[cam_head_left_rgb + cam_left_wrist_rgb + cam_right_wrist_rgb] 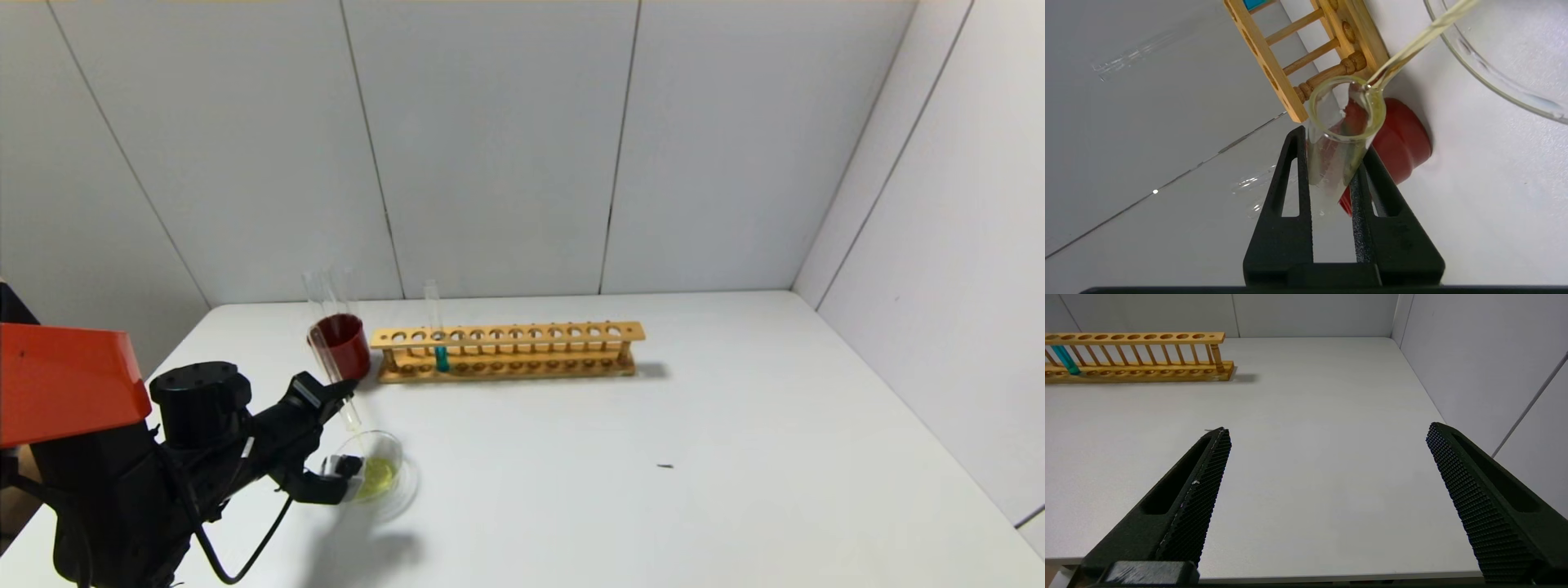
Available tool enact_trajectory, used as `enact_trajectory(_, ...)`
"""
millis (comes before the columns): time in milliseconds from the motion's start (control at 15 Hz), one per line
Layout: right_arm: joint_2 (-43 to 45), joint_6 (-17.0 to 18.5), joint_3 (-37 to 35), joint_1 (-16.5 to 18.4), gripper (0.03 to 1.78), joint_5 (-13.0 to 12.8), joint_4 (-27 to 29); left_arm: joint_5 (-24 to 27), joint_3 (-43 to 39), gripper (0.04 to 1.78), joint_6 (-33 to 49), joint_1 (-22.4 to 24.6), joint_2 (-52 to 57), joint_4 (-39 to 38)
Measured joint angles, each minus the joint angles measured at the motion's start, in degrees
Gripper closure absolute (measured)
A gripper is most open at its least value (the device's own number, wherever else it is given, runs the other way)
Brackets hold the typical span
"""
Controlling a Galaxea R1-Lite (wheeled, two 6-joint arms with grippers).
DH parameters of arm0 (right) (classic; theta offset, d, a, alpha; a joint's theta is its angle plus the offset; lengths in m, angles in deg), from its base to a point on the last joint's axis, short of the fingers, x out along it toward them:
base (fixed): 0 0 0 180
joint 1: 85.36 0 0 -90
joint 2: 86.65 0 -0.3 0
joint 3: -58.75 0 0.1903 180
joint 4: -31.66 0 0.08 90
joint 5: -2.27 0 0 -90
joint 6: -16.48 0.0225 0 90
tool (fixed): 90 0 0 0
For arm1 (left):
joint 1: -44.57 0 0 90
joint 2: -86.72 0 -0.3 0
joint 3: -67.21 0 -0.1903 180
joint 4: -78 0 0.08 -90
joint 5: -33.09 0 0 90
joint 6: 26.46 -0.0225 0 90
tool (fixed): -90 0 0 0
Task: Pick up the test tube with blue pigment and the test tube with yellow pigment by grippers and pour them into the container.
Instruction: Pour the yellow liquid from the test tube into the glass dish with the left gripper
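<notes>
right now the test tube with yellow pigment (1345,134) is tipped over, its long axis slanting down from the left gripper (1331,163) with the open mouth lowest, aimed at the container (384,474). you can see a thin yellow stream leaving the lip in the left wrist view, and a yellow pool already sits in the bottom of that clear dish in the head view. the left gripper's jaws are closed onto the tube's wall, one on each side, a little below the mouth rim.

the test tube with blue pigment (438,343) stands upright in the wooden rack (506,351), near the rack's left end, teal liquid at its rounded bottom. just left of the rack stands a dark red cup (341,343) with a few colourless tubes (322,310) leaning out of it.

everything rests on a white table (653,457) boxed in by pale grey panelled walls (490,147); a small dark speck (665,466) lies right of centre.

your left arm reaches in from the lower left, wrist rolled so the gripper hangs at the dish's left rim. the right gripper (1327,473) hovers high over the table's right near side, its jaws spread wide and holding nothing.
</notes>
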Motion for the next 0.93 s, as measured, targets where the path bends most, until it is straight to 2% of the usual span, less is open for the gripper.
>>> enact_trajectory(933, 0.0, 0.0, 0.0, 0.0, 0.06, 0.0, 0.0, 0.1, 0.2, 1.50, -4.2, 0.0, 1.7, 0.0)
